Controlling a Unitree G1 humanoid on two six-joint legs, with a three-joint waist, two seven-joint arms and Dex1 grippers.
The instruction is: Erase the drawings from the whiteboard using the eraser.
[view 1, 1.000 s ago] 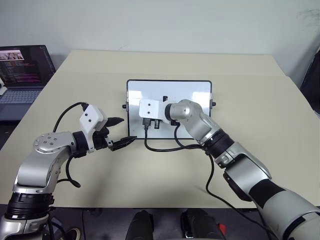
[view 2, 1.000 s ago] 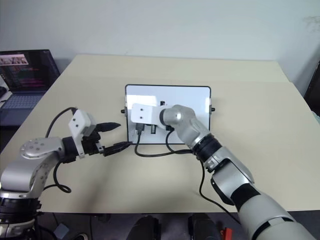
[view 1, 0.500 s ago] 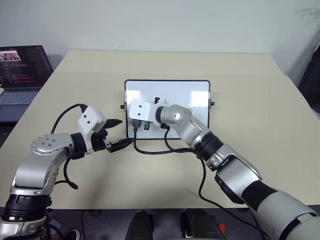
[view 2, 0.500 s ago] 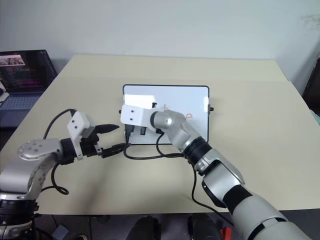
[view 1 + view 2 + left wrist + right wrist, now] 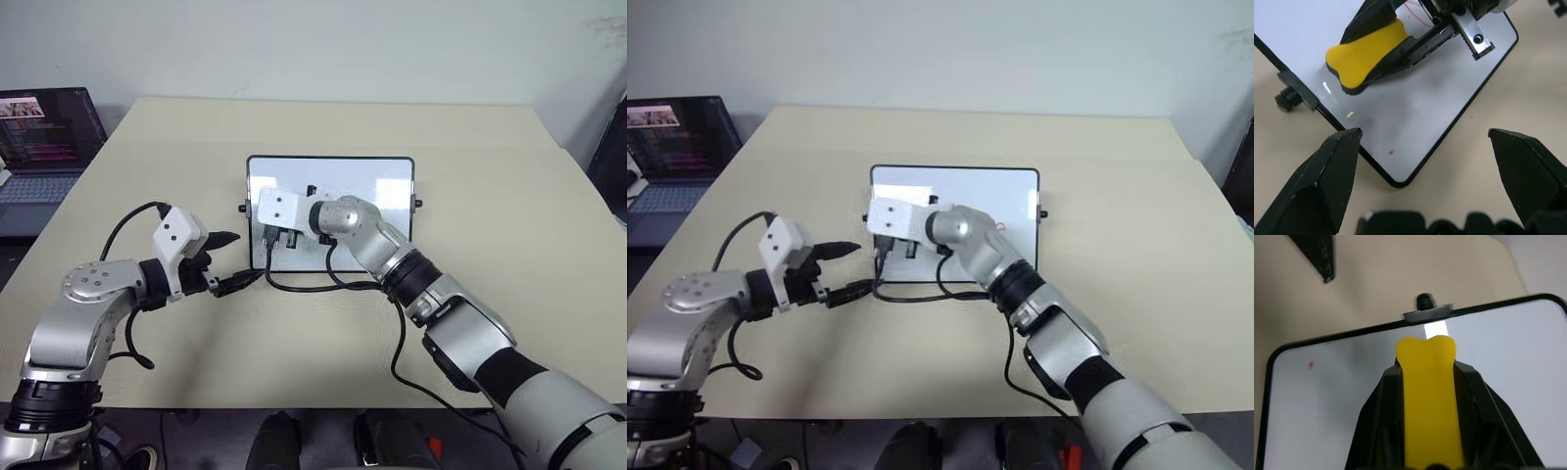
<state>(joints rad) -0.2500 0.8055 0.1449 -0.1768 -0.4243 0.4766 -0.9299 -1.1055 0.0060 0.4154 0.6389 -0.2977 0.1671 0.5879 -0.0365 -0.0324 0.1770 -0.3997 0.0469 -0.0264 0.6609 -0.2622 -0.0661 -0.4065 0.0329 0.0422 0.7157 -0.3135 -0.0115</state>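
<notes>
The right gripper (image 5: 1427, 406) is clamping the bright yellow oblong eraser (image 5: 1365, 53) over the glossy white black-framed whiteboard (image 5: 377, 181) – apparently touching it. The left gripper (image 5: 230, 260) is hovering beside the board, fingers (image 5: 1327, 178) wide, nothing held.

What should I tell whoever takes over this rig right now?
Right gripper: shut on the yellow eraser, held over the left part of the whiteboard.
Left gripper: open, holding nothing, beside the board's left edge.
Done: the board's left part looks mostly wiped.
Left: red drawings behind the eraser and a small red speck near a corner.
</notes>
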